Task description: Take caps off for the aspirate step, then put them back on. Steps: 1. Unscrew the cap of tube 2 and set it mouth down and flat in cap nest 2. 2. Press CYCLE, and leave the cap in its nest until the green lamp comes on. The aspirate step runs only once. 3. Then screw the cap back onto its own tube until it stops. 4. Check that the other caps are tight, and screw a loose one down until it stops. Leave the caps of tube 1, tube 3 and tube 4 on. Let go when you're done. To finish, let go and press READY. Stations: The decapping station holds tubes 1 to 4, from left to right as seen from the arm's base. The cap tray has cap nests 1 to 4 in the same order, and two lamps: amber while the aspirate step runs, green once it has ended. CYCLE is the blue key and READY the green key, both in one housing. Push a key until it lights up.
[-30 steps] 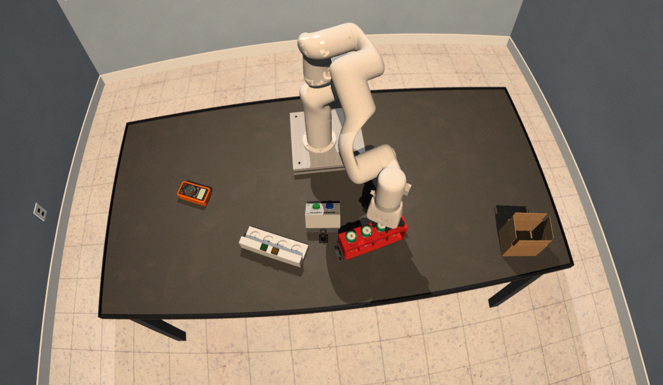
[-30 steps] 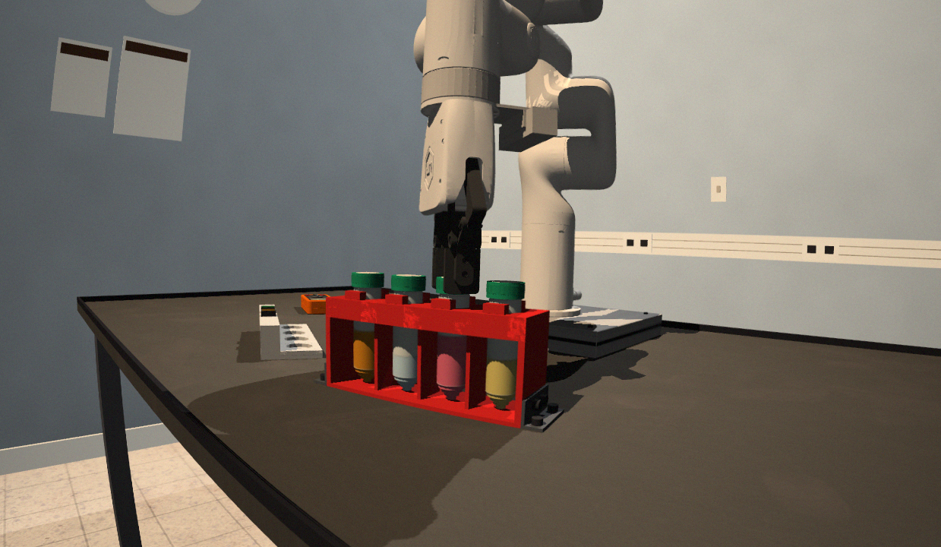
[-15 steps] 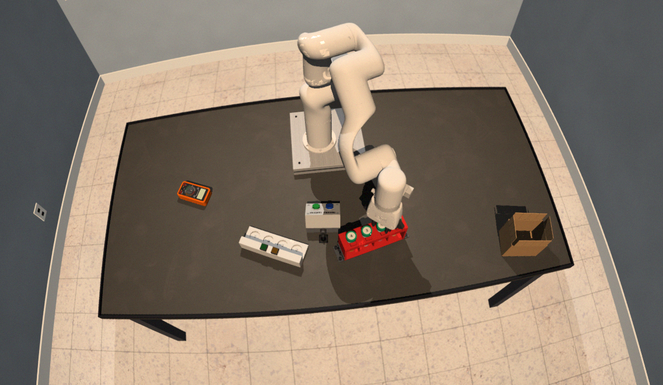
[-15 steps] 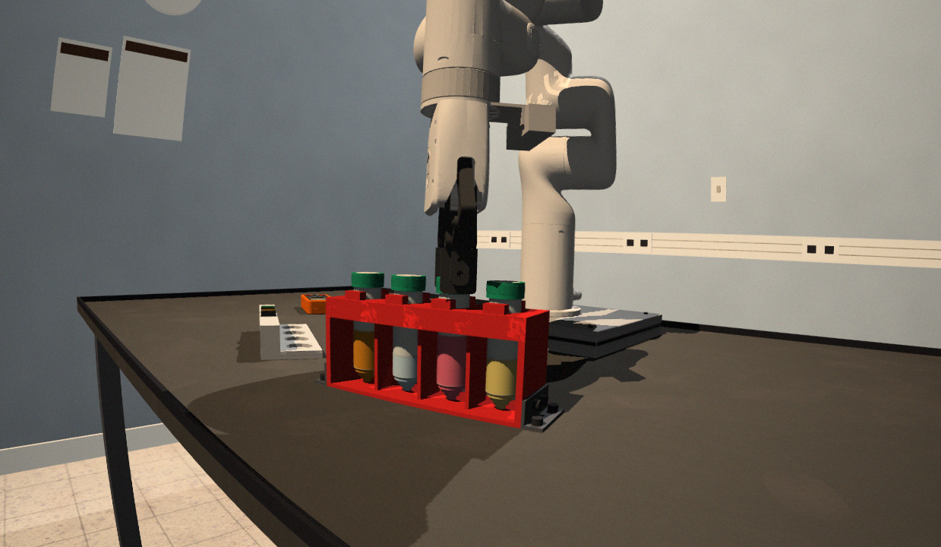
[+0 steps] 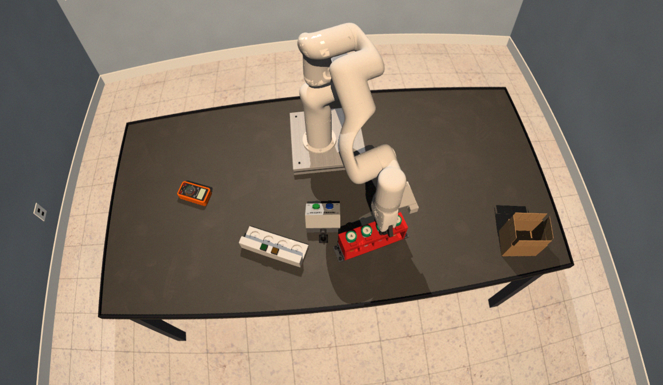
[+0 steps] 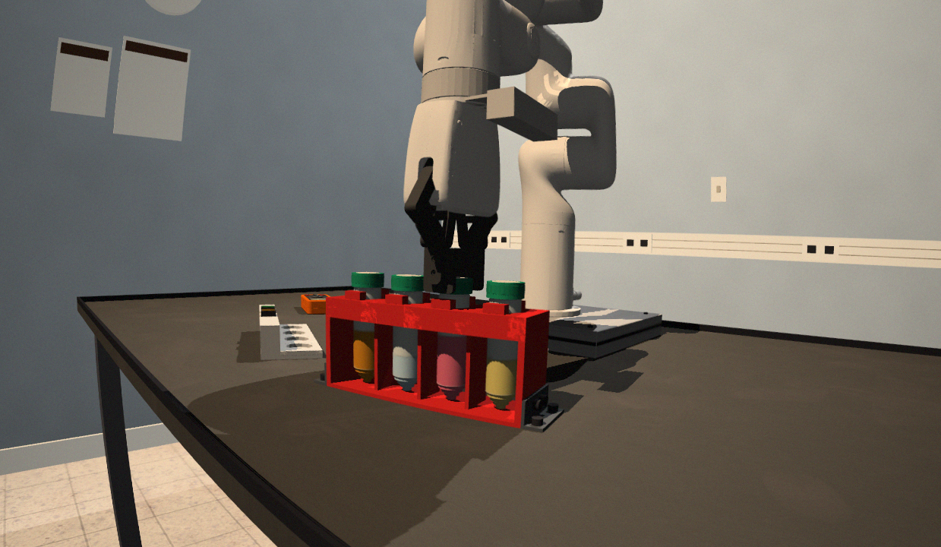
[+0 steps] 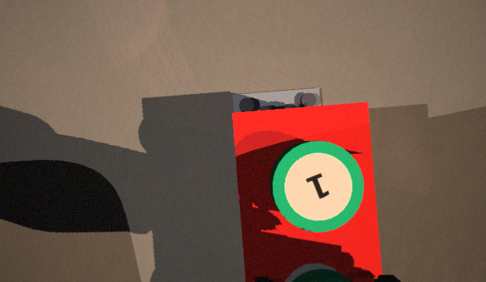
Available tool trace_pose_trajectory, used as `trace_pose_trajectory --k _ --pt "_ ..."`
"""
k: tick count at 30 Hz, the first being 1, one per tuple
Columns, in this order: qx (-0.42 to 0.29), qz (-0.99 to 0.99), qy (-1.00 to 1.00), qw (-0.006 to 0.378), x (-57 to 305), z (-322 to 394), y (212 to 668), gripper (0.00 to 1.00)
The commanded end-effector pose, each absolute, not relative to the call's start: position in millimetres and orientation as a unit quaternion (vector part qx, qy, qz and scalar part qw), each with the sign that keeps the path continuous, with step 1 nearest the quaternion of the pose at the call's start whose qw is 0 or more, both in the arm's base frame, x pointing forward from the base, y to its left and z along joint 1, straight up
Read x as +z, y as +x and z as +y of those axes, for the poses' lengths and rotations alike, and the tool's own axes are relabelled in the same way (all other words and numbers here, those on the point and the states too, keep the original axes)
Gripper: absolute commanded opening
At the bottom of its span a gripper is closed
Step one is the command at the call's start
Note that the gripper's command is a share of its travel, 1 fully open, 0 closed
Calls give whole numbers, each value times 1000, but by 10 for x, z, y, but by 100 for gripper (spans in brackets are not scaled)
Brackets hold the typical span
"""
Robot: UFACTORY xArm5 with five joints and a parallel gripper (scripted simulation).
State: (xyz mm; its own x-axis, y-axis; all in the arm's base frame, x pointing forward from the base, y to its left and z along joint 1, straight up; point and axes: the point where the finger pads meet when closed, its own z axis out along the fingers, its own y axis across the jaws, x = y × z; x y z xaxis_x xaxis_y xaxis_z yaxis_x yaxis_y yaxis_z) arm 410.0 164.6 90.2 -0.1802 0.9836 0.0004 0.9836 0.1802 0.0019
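Observation:
The red decapping station [image 5: 372, 237] holds four tubes with green caps [image 6: 436, 333]. My gripper [image 6: 453, 272] stands straight down over the cap of tube 2 [image 6: 463, 284]. Its fingers sit on either side of that cap, slightly apart from it, so it is open. The arm's wrist hides this cap in the top view. In the wrist view the cap marked 1 [image 7: 318, 186] sits on its tube, and the cap of tube 2 [image 7: 319, 275] just shows at the bottom edge between the fingertips. The white cap tray [image 5: 274, 246] has empty nests and both lamps dark.
The key housing [image 5: 322, 214] with the green key [image 5: 315, 206] and the blue key [image 5: 329, 206] stands between tray and station, both keys unlit. An orange multimeter [image 5: 194, 192] lies at the left. An open cardboard box [image 5: 525, 233] stands at the right edge.

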Motion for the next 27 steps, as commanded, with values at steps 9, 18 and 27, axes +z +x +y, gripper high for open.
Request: trace_pose_trajectory --k 9,18,27 --pt "3 534 846 1 917 1652 4113 46" --pt "3 495 869 0 917 1652 4113 46" --pt "3 495 869 0 917 1652 4113 0"
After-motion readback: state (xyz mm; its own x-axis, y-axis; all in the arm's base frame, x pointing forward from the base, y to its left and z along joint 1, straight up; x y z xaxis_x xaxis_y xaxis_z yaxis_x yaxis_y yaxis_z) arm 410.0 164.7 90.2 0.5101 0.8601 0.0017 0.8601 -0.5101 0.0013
